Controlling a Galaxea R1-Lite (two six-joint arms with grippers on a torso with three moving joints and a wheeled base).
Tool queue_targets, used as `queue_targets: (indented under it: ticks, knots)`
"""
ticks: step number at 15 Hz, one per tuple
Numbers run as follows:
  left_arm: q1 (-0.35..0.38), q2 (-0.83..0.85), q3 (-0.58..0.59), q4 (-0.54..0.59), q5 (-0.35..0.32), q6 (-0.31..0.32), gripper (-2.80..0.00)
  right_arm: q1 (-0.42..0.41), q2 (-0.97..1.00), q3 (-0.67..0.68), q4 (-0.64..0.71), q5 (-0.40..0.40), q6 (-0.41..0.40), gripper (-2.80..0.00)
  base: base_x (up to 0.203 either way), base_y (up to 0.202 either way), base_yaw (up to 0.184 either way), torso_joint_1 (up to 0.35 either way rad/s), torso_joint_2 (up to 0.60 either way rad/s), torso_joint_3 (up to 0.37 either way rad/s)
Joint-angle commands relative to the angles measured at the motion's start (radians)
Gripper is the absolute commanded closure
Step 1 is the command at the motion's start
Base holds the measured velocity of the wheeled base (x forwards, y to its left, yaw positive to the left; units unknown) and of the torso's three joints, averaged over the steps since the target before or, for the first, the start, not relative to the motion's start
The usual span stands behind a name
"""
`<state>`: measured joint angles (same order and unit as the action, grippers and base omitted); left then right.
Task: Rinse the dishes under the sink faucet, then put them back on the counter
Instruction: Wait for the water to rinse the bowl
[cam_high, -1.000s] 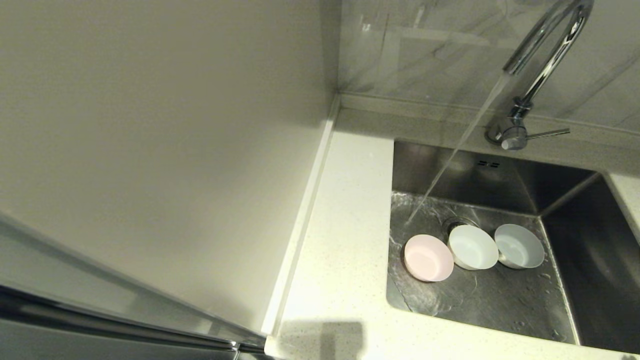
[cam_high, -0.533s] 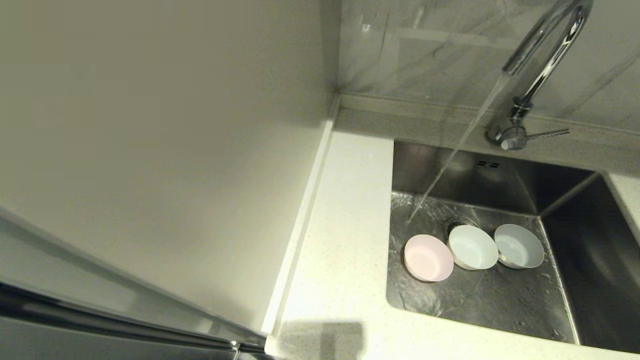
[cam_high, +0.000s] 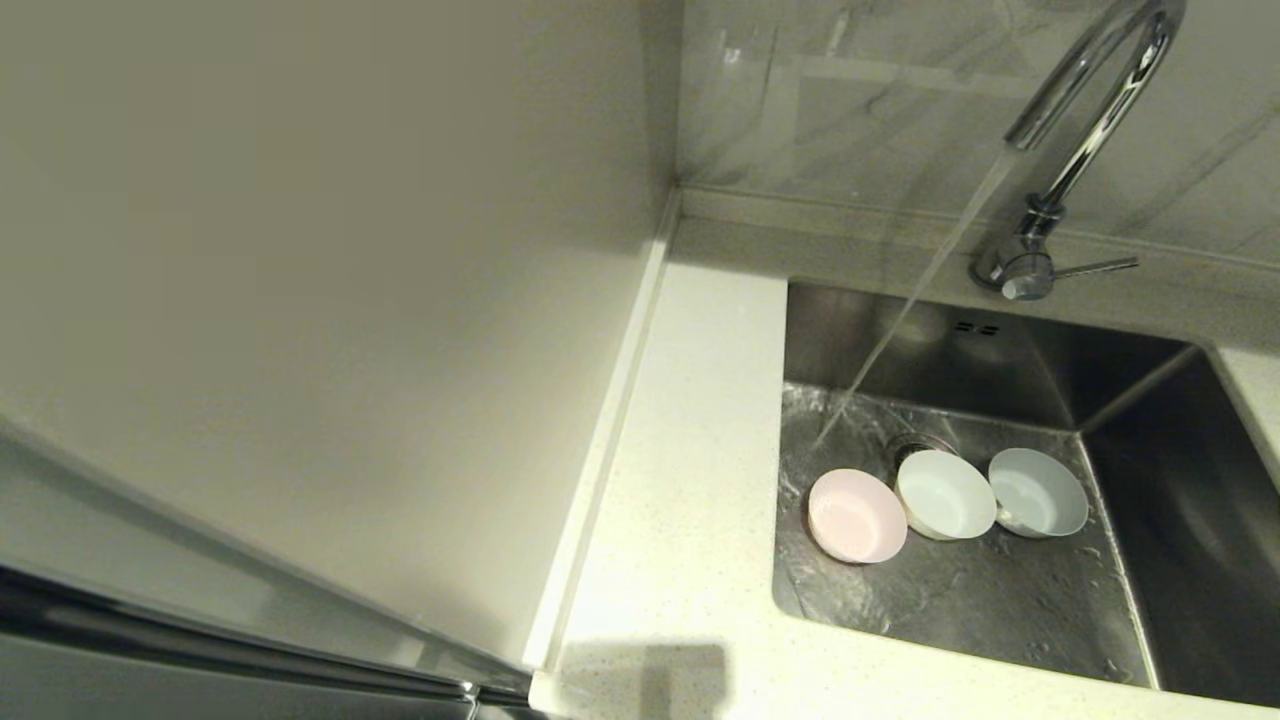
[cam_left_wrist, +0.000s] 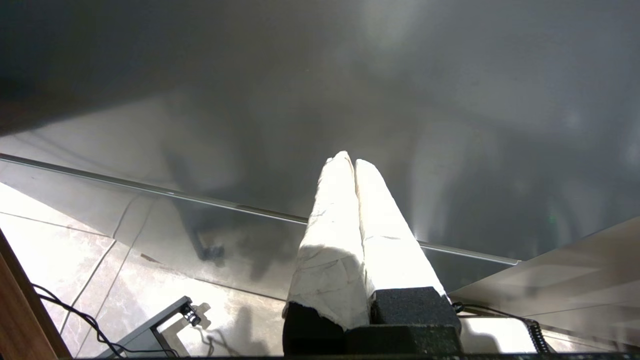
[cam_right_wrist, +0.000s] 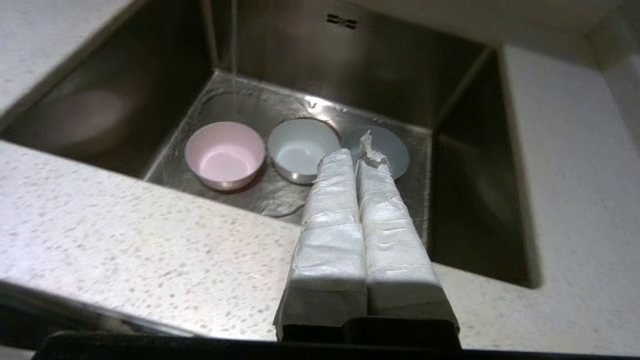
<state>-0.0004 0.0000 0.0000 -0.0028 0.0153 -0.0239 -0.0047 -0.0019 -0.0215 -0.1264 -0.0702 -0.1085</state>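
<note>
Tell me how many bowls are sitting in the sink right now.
3, in a row on the sink floor: the pink bowl nearest the counter, the mint-white bowl in the middle over the drain, and the pale blue bowl farthest along. None looks hidden.

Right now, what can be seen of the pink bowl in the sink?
The pink bowl is small, round, pale pink and smooth inside, matte rather than shiny. It stands upright and looks empty on the wet floor of the sink, at the left end of a row of three, close beside the pale mint-white bowl. The water stream lands behind it, not in it. No gripper touches it.
</note>
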Motion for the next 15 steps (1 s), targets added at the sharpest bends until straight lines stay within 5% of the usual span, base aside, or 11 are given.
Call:
queue_targets:
  ticks: [1, 15]
  knots:
    - [0.000, -0.003, 0.000, 0.000, 0.000, -0.001, 0.00, 0.000, 0.002, 0.020, 0.028, 0.026, 0.007, 0.00, 0.000, 0.000, 0.000, 0.000, 0.00, 0.000]
    - [0.000, -0.003, 0.000, 0.000, 0.000, -0.001, 0.00, 0.000, 0.002, 0.020, 0.134, 0.067, 0.105, 0.00, 0.000, 0.000, 0.000, 0.000, 0.00, 0.000]
